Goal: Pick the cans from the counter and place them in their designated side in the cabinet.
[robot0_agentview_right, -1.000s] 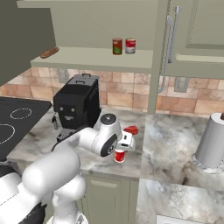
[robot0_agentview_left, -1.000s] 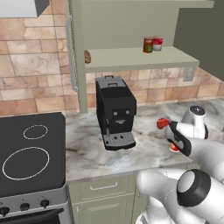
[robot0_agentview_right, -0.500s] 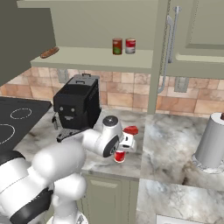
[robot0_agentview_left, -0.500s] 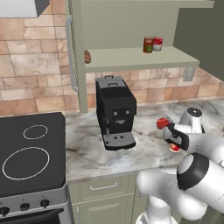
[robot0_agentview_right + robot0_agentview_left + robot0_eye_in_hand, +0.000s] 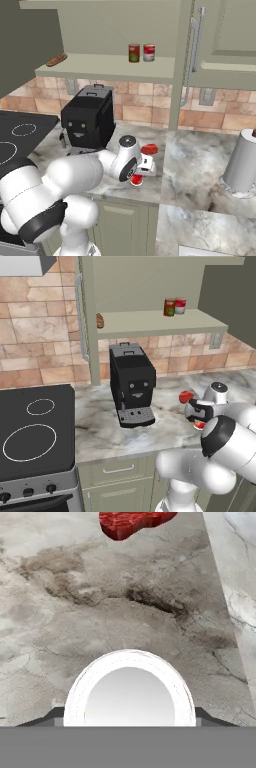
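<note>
The jaws (image 5: 129, 722) straddled a red tin can with a pale round top (image 5: 129, 694) on the grey-white marbled table (image 5: 75, 612); whether they gripped it was unclear.

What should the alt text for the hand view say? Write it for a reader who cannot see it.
Looking straight down on the pale round top of a can standing on the grey-white marbled counter, with the gripper low around it, one dark fingertip showing on each side. A red lumpy object lies on the counter beyond it.
</note>
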Controlling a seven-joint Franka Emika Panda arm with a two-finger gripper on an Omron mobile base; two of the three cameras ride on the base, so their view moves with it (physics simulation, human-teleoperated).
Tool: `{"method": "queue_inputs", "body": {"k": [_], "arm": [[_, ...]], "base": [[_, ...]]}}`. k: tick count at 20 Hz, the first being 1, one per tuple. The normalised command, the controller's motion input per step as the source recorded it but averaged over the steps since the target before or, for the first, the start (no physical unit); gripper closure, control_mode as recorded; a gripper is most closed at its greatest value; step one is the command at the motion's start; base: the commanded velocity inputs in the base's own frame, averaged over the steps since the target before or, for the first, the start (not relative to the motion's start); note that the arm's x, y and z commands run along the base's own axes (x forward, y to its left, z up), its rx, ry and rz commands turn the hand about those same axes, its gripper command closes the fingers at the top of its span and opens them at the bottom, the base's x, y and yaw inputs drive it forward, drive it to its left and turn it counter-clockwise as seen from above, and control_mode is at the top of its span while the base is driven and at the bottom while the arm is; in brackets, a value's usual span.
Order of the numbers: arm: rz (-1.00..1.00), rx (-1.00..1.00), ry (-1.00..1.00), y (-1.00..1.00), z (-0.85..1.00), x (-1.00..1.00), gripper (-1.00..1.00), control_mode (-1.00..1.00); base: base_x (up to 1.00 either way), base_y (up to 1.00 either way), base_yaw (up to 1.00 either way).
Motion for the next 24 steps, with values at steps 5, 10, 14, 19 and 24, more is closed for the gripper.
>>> {"method": "queue_inputs", "body": {"k": [5, 10, 14, 19, 24], "arm": [[0.00, 0.00, 0.00, -0.17, -0.02, 0.00, 1.00, -1.00], [0.00, 0.00, 0.00, -0.03, 0.07, 0.00, 1.00, -1.00], [0.00, 0.00, -0.04, 0.00, 0.37, -0.02, 1.00, -1.00], [0.00, 0.00, -0.09, 0.02, 0.48, -0.10, 1.00, -1.00], [0.00, 0.00, -0.12, 0.10, 0.46, -0.16, 1.00, -1.00]], "base": [[0.00, 0.00, 0.00], [0.00, 0.00, 0.00], [0.00, 0.00, 0.00], [0.00, 0.00, 0.00], [0.00, 0.00, 0.00]]}}
